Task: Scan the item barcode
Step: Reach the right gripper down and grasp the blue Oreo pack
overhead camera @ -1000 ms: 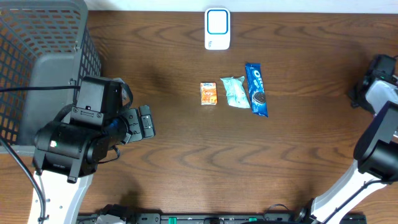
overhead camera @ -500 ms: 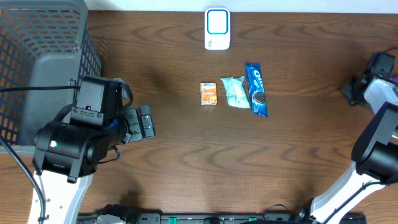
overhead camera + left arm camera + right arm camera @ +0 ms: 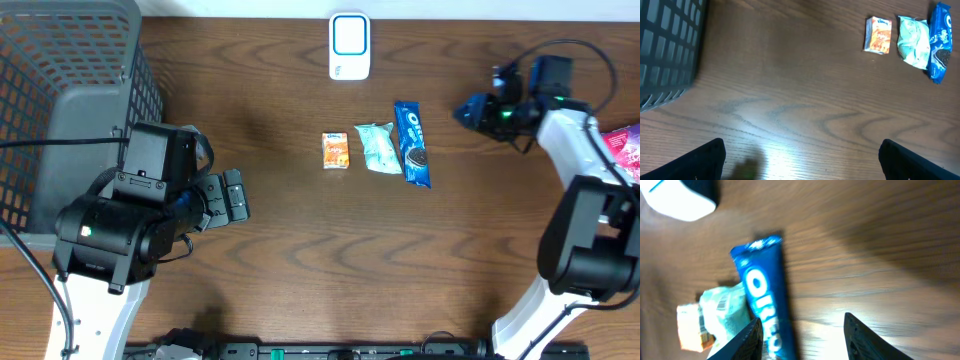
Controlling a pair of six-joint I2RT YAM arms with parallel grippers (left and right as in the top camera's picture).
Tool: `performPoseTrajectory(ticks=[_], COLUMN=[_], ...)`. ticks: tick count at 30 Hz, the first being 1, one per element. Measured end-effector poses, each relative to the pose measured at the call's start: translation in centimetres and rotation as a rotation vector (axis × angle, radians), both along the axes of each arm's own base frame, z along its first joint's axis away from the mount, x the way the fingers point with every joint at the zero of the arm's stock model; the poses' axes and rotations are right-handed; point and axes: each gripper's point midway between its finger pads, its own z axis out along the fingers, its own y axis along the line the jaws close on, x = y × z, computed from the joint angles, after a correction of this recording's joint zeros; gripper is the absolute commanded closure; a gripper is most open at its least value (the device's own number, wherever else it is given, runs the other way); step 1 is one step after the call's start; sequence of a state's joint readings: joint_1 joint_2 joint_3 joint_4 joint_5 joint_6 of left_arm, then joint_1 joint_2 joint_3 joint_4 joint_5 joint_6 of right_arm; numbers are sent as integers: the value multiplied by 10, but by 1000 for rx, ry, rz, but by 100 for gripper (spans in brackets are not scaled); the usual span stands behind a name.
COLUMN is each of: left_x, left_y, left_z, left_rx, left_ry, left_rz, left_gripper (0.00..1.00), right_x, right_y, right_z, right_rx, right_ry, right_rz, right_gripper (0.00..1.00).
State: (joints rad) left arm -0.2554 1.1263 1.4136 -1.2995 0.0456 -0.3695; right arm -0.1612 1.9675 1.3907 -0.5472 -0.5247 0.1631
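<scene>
3 snacks sit in a row in the middle of the dark brown wooden table. There's a small orange carton nearest the left arm's side, a pale mint-green crinkly packet in the middle, and a long blue Oreo cookie packet nearest the right arm. The mint one is pressed right up against the Oreo packet, and the carton sits just beside it with a sliver of table showing between them. All 3 lie flat.

Further back, apart from the row, is the white rounded scanner box with a blue-rimmed window, lying near the far edge.

The right gripper is near the Oreo packet on its outer side and isn't touching it. Its wrist view is pretty blurry, but you can see both fingers spread with bare wood and part of the Oreo packet showing between them, and it's holding nothing.

The left gripper is well away from the snacks, next to the grey wire-mesh basket in the back corner. Its jaws are spread wide, with 1 fingertip in each bottom corner of its camera view and nothing between them.

A pink packet pokes in at the right-hand edge.
</scene>
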Motion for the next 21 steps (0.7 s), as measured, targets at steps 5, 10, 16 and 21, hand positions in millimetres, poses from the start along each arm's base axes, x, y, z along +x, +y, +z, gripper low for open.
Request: performPoseTrajectory(ticks=[5, 10, 16, 21], left_x=[0, 0, 0, 0], left_y=[0, 0, 0, 0], left_z=[0, 0, 0, 0], left_rx=[0, 0, 0, 0], left_ry=[0, 0, 0, 0], left_rz=[0, 0, 0, 0], left_gripper=[2, 2, 2, 2], right_x=[-7, -8, -12, -17], right_y=[38, 65, 75, 90], right_z=[-21, -38, -54, -60], right_rx=[15, 7, -149, -237], right_ry=[54, 69, 92, 99], right_rz=[86, 147, 164, 194], right_gripper=[53, 57, 54, 56])
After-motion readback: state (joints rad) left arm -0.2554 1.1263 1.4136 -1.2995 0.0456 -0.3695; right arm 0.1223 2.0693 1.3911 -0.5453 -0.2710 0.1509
